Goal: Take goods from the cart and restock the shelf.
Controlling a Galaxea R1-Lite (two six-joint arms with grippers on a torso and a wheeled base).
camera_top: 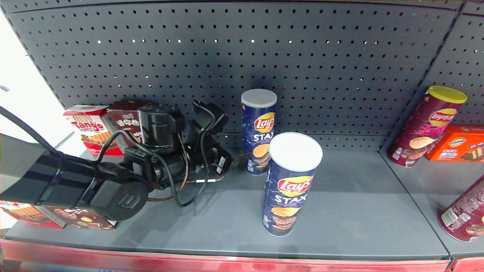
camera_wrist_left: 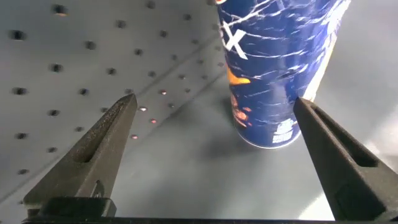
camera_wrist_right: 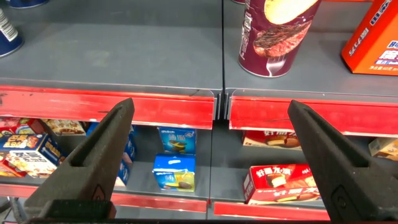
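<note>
Rear blue can [camera_top: 259, 132]: upright on the shelf [camera_top: 359, 211], close to the pegboard back [camera_top: 227, 49], grey plastic lid on. Front blue can [camera_top: 289, 185]: upright, nearer the shelf edge, white lid, apart from the rear one.

Handling, judged: tall cardboard tubes with glossy printed skin, light, stiff along the length but dentable if squeezed hard. Tall on a narrow base, so easy to tip. Best hold is mid-body across the round, moderate force; the gloss may slip.

Left hand [camera_wrist_left: 214, 102]: fingers spread wide, low over the shelf, with the rear blue can's base [camera_wrist_left: 273, 74] just ahead of the tips; nothing held. Right hand [camera_wrist_right: 210, 104]: fingers spread, empty, off the shelf front facing the red edge strip [camera_wrist_right: 155, 106].

Surround: matte grey steel shelf, perforated back. Maroon can [camera_top: 427, 126] and orange box [camera_top: 459, 143] on the right bay; wafer box [camera_top: 89, 128] at left.
</note>
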